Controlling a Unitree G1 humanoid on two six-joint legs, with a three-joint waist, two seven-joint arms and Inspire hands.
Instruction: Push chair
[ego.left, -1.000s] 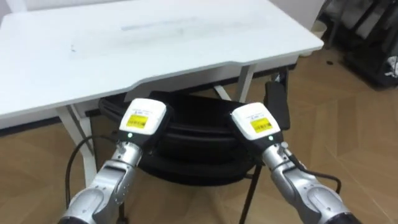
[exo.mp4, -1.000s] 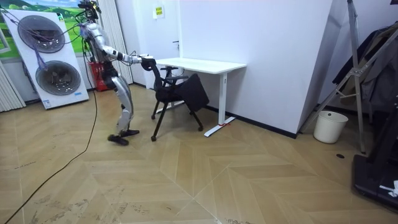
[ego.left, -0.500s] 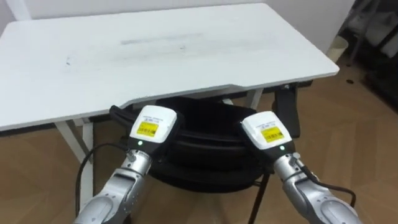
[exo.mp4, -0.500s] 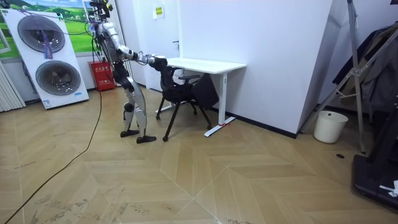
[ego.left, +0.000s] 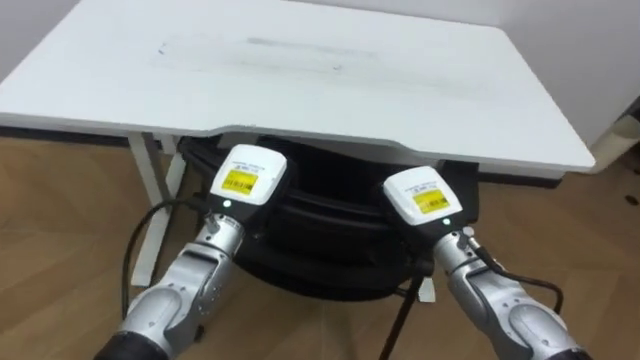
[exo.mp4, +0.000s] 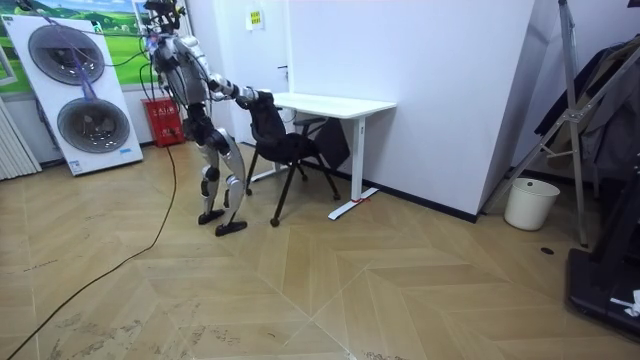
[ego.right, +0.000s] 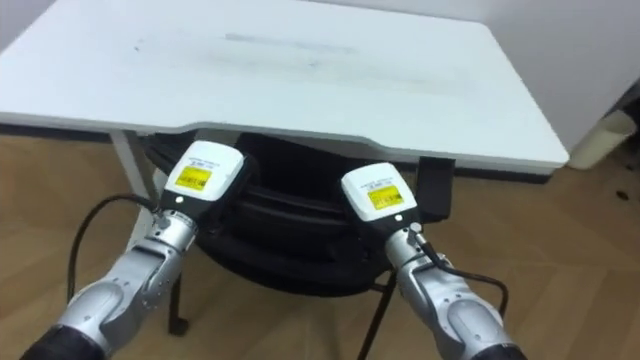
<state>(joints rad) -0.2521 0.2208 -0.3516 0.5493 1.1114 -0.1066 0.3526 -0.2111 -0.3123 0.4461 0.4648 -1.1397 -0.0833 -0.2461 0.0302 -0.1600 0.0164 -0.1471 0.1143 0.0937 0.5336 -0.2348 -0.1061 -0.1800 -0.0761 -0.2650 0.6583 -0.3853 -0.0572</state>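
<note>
Black thin-legged chair (ego.left: 330, 240) looks light, tippy; left hand (ego.left: 246, 180) and right hand (ego.left: 420, 197) meet its near backrest, clasping or not I cannot tell.

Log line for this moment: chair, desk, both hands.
chair: partly under desk | left hand: on chair | right hand: on chair

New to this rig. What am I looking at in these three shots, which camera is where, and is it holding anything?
It is a two-legged humanoid robot doing housework. Two pictures come from the stereo camera in its head, looking down. The third comes from a camera standing in the room. In the head views its left hand and right hand are at the back of a black chair, which is partly tucked under a white desk. Whether they grip the backrest or not I cannot tell. The room view shows it standing behind the chair, arms out.
</note>
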